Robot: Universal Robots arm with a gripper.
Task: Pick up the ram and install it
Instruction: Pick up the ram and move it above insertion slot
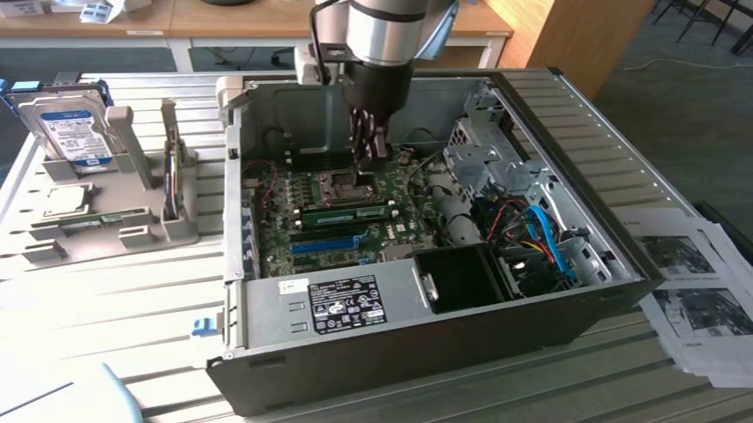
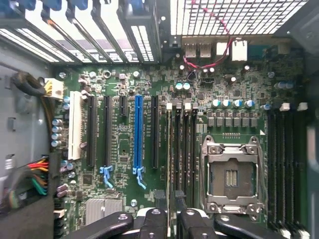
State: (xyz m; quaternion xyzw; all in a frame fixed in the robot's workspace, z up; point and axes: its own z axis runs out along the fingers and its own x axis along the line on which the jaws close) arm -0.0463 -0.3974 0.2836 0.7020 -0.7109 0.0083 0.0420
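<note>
A green ram (image 1: 348,214) stands on edge in a motherboard slot inside the open computer case (image 1: 612,176), between the CPU socket (image 1: 341,183) and the blue slot (image 1: 324,244). My gripper (image 1: 374,152) hangs inside the case, some way above the board and that stick. In the wrist view the ram (image 2: 169,149) is a thin dark line in the slot nearest the expansion slots. It runs straight toward the gap of my gripper (image 2: 170,221). The black fingers (image 2: 153,221) stand a little apart with nothing between them. A second green stick (image 1: 85,224) lies in the grey holder outside the case.
The grey holder (image 1: 141,220) on the exterior view's left also carries a blue-labelled hard drive (image 1: 73,132). Drive cages and cables (image 1: 535,229) fill the case's right side, with a black shroud (image 1: 465,278) in front. Printed sheets (image 1: 694,282) lie on the table beside the case.
</note>
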